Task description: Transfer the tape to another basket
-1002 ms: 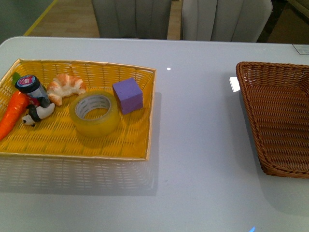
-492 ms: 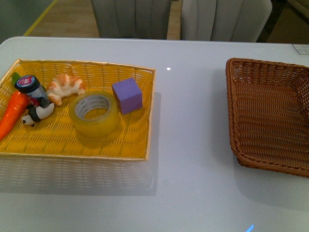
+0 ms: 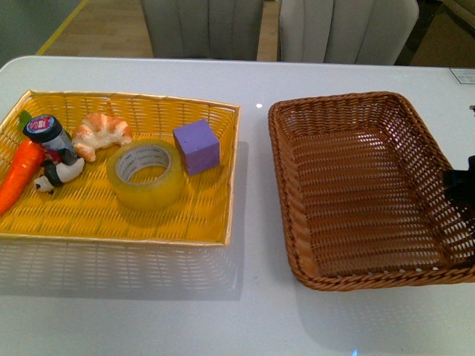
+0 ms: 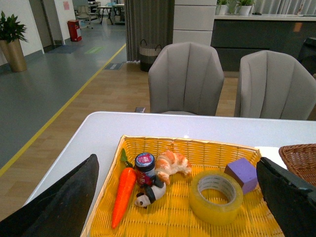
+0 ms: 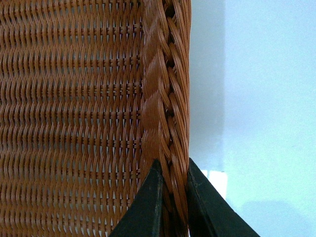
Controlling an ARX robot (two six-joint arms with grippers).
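The tape [image 3: 145, 175], a yellowish translucent roll with a white core, lies flat in the yellow basket [image 3: 185, 230]; the left wrist view also shows the tape [image 4: 216, 196]. The brown wicker basket [image 3: 297, 252] sits empty on the table just right of the yellow one. My right gripper [image 3: 462, 189] is at the brown basket's right rim. In the right wrist view that gripper [image 5: 172, 180] is shut on the braided basket rim [image 5: 165, 98]. My left gripper [image 4: 177, 197] is held open, pointing nearly level, short of the near side of the yellow basket, with nothing between its fingers [image 4: 69, 197].
In the yellow basket with the tape are a purple cube [image 3: 197, 147], a croissant [image 3: 100, 133], a small jar [image 3: 46, 132], a panda figure [image 3: 58, 174] and a carrot [image 3: 18, 174]. Two grey chairs [image 3: 341, 30] stand behind the white table [image 3: 252, 311].
The brown basket has slid left across the table, from the right edge of the view to just beside the yellow basket, with my right gripper now showing at its rim.
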